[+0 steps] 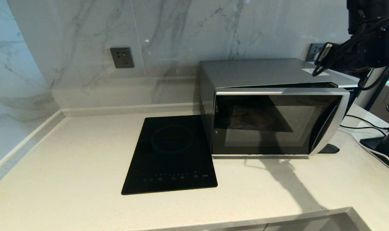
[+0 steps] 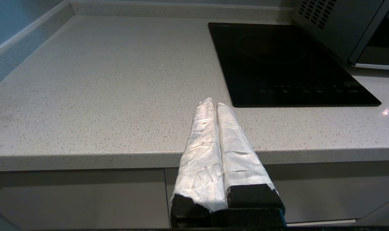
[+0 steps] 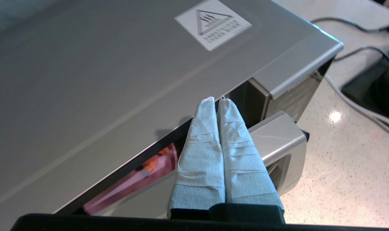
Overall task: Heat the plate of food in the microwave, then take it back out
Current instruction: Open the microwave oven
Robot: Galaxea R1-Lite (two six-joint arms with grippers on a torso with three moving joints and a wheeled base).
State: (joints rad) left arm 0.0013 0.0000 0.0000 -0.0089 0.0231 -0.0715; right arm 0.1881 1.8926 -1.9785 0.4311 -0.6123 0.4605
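The silver microwave (image 1: 261, 72) stands on the counter with its dark glass door (image 1: 271, 125) a little ajar on the handle side. The plate of food (image 3: 130, 183) shows inside through the gap as a lilac strip with orange-brown food; through the glass it is only a dim shape (image 1: 249, 117). My right gripper (image 3: 217, 100) is shut and empty. It hovers over the microwave's top front edge, above the gap and next to the curved silver handle (image 3: 281, 141). My left gripper (image 2: 213, 103) is shut, parked low before the counter's front edge.
A flat black induction hob (image 1: 170, 154) lies left of the microwave. Cables (image 1: 364, 128) and a dark stand (image 1: 386, 144) sit on the counter to its right. A wall socket (image 1: 121, 57) is on the marble backsplash. The right arm (image 1: 367, 41) hangs over the microwave's right corner.
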